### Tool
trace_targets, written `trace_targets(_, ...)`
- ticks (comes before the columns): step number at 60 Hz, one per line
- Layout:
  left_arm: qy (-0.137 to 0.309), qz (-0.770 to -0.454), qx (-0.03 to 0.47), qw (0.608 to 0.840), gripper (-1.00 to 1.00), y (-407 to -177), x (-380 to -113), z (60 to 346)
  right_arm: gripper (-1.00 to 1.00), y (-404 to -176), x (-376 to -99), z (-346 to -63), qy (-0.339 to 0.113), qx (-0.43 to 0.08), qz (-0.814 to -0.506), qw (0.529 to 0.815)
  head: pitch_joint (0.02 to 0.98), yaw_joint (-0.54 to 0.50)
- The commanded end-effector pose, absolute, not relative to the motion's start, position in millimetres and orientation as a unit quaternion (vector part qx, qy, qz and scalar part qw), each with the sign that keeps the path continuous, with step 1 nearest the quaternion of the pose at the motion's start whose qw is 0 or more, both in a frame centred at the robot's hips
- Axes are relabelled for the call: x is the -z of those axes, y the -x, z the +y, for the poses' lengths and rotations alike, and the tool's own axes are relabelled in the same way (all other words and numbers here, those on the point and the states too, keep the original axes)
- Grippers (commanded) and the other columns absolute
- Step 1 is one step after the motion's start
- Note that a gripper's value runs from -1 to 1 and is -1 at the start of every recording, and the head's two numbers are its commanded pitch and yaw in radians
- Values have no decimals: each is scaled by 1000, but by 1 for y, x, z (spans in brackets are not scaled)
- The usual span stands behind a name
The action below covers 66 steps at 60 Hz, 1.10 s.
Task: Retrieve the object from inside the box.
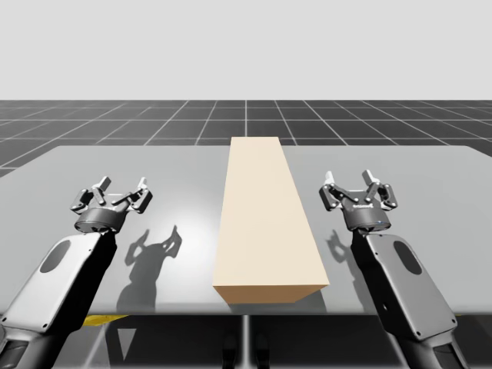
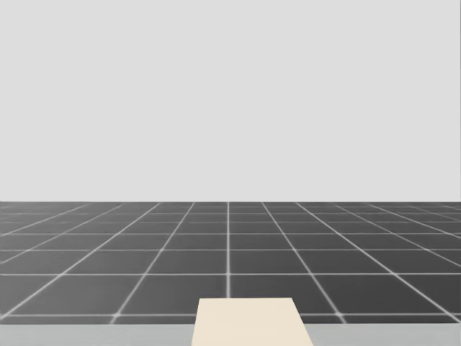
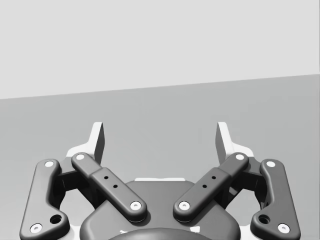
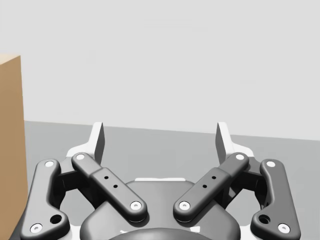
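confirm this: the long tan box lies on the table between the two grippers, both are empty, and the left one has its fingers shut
Not quite. The left wrist view shows the left gripper with its fingers spread open, not shut. The rest holds: the long tan box lies on the table between it and the right gripper, and both are empty.

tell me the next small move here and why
Probably ease the right end effector toward the beige box: it and the left end effector stand open and empty, apart from the box on either side, and the box's top looks closed, hiding whatever is inside.
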<state>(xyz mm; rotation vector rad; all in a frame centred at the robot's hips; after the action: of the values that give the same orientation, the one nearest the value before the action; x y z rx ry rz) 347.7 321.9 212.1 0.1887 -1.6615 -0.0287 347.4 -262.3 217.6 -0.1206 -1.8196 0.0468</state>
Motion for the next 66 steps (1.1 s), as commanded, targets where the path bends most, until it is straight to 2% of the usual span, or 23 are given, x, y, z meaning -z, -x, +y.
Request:
trace_targets(1, -84, -737, 16, 670, -1000, -348, -211, 321, -1000, -346, -214, -260, 46, -22, -787, 615, 57, -7)
trace_targets(4, -84, -733, 17, 675, -1000, -348, -211, 321, -1000, -347, -213, -257, 50, -27, -783, 620, 57, -8)
trace_targets(6, -79, -722, 20, 687, -1000, -349, -209, 321, -1000, -348, -210, -255, 33, -36, -772, 634, 58, -8)
trace_targets(9, -72, -700, 37, 709, -1000, -351, -204, 319, -1000, -350, -206, -254, 38, -45, -760, 648, 59, -8)
trace_targets(11, -75, -689, 52, 719, -1000, -352, -200, 316, -1000, -351, -203, -253, 32, -58, -750, 658, 60, -8)
trace_targets(12, -64, -676, 69, 731, -1000, -352, -197, 313, -1000, -351, -201, -252, 19, -62, -740, 669, 60, -6)
trace_targets(15, -64, -668, 92, 736, -1000, -351, -194, 307, -1000, -351, -196, -248, -1, -85, -727, 681, 61, -5)
trace_targets(17, -46, -657, 126, 742, -1000, -348, -190, 300, -1000, -349, -192, -245, -25, -109, -712, 693, 62, -6)
trace_targets(23, -12, -653, 202, 729, -1000, -338, -186, 281, -1000, -341, -186, -232, -75, -168, -692, 699, 62, -8)
trace_targets(28, 27, -644, 265, 717, -1000, -325, -184, 265, -1000, -331, -184, -224, -116, -225, -679, 689, 63, -11)
trace_targets(37, 68, -634, 334, 694, -1000, -309, -181, 241, -1000, -323, -180, -214, -130, -280, -676, 669, 68, -14)
trace_targets(38, 83, -630, 348, 690, -1000, -304, -181, 233, -1000, -321, -179, -212, -138, -292, -674, 665, 68, -15)
trace_targets(49, 121, -614, 398, 671, -1000, -286, -178, 199, -1000, -311, -179, -203, -159, -343, -675, 634, 68, -23)
trace_targets(60, 166, -608, 416, 656, -1000, -274, -184, 180, -1000, -311, -178, -199, -157, -346, -681, 627, 74, -29)
trace_targets(66, 176, -599, 428, 653, -1000, -274, -182, 169, -1000, -310, -178, -198, -158, -348, -682, 623, 74, -25)
